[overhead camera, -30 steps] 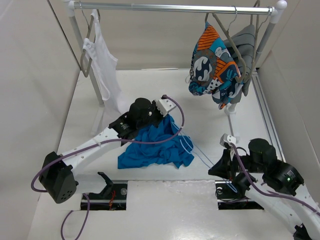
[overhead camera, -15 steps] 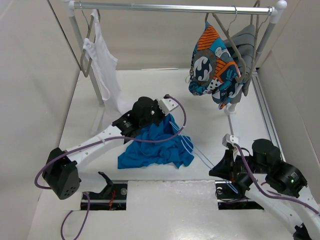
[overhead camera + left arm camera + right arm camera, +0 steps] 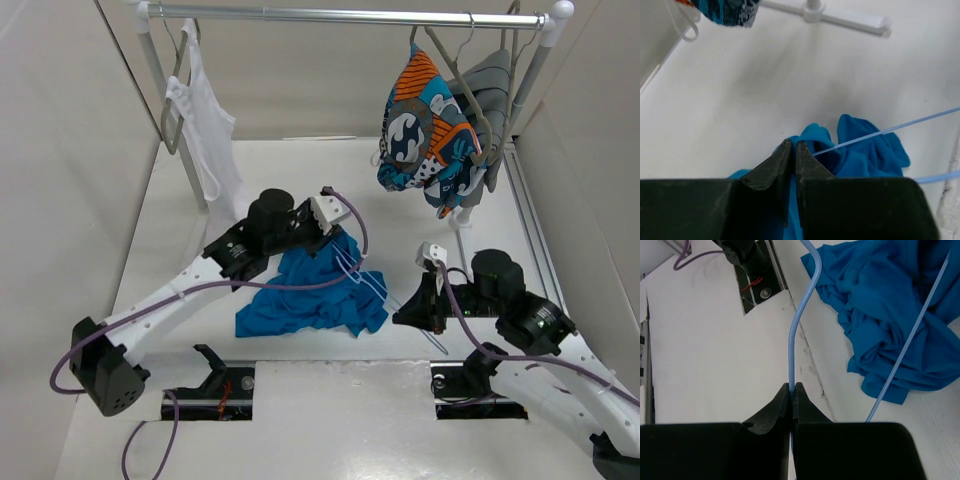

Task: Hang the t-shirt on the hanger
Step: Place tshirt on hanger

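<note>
The blue t-shirt lies crumpled on the white table, left of centre. My left gripper is at its far edge and is shut on a fold of the fabric, with blue cloth showing between the jaws. The hanger is a thin light-blue wire that runs from the shirt's right side toward my right arm. My right gripper is shut on one wire of it, just right of the shirt. Another wire crosses above the shirt. The hanger's hook is not visible.
A clothes rack spans the back. It carries a white tank top at the left, and a patterned orange-blue garment and a grey one at the right. The rack's foot lies beyond the shirt. Two cut-outs sit at the near edge.
My right gripper has moved up and left toward the shirt, carrying the hanger wire with it. The left arm has shifted slightly left, still holding the shirt's edge.
</note>
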{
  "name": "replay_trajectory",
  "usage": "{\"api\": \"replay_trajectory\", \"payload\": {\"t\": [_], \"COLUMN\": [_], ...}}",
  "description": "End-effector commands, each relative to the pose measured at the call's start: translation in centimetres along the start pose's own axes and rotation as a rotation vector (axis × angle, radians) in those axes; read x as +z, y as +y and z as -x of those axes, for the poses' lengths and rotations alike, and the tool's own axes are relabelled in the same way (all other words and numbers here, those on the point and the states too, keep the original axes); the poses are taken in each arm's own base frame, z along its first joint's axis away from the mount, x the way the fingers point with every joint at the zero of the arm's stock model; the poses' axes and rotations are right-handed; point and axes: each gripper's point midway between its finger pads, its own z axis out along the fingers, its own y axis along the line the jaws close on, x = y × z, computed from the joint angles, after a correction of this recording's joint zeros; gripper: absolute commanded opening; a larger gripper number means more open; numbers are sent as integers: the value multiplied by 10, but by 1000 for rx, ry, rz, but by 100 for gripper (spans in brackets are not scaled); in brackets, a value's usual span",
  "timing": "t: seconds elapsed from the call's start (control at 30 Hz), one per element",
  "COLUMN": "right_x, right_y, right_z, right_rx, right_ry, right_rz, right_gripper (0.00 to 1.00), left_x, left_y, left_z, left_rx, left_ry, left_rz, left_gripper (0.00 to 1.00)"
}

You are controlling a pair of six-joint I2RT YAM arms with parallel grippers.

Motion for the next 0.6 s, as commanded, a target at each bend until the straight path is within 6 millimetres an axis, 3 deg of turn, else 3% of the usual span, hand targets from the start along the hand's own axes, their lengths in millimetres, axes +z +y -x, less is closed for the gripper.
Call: {"api": "replay_trajectory", "payload": {"t": [0.0, 0.13, 0.37, 0.47, 0.57], "right_x": [2, 2, -5, 4, 20], "right_y": [5, 2, 0, -7, -16], "right_z": [37, 44, 67, 69, 72], "right_rx": [-164, -205, -288, -322, -360], "right_ry": [-120, -137, -243, -287, -312], "right_rz": [35, 22, -28, -25, -2], "right_gripper": [0, 0, 0, 0, 0], "left_x": [-33, -51, -57, -65, -71], "left_y": [-19, -32, -46, -52, -64], "left_z": [52, 69, 74, 92, 122], "left_rx": [9, 29, 10, 33, 17], "left_ry": [-170, -222, -217, -267, -350], "left_rz": [-70, -135, -210, -253, -334], "left_gripper": [0, 0, 0, 0, 0]}}
